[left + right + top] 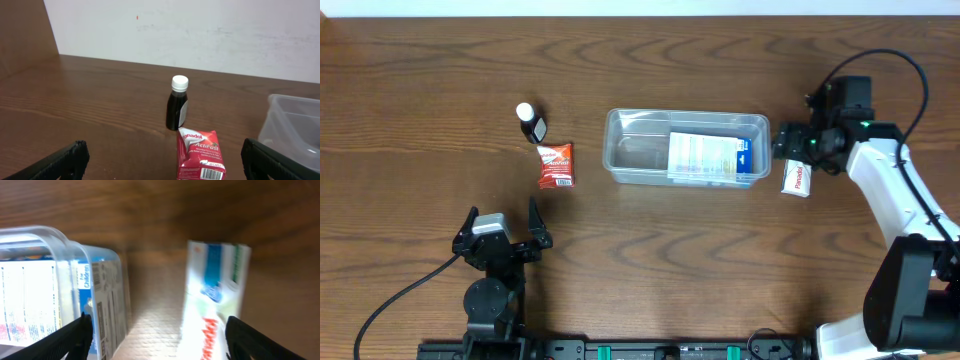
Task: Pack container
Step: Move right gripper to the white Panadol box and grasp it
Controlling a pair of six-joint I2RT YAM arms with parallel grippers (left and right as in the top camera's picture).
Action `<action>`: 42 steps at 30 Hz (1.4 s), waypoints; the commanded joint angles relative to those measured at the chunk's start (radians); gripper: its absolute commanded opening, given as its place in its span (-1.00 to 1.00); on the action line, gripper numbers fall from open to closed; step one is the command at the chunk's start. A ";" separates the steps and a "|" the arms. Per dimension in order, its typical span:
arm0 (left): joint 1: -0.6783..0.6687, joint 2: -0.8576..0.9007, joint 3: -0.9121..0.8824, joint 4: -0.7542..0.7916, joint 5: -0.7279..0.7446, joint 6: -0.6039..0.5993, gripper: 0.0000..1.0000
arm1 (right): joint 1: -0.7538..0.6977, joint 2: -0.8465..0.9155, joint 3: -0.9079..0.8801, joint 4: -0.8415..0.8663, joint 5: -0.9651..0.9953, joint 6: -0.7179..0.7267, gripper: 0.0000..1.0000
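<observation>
Left pincer [503, 211] gapes wide above the tabletop [410, 110]; right pincer [159, 322], spread wide, hovers near a white Panadol box [215, 295] just beside the clear container [613, 150].

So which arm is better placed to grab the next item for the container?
Right. The right gripper, open, hovers beside the white box lying just right of the container. The left gripper, also open, sits back, apart from the red packet and bottle.
</observation>
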 commanded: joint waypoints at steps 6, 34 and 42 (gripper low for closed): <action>0.004 -0.007 -0.030 -0.018 -0.001 0.010 0.96 | 0.083 0.003 -0.002 0.016 0.030 -0.057 0.71; 0.004 -0.007 -0.030 -0.018 -0.001 0.010 0.96 | -0.010 0.012 -0.002 -0.030 0.195 -0.111 0.67; 0.004 -0.007 -0.030 -0.018 -0.001 0.010 0.96 | -0.031 0.058 -0.002 0.008 0.148 -0.225 0.70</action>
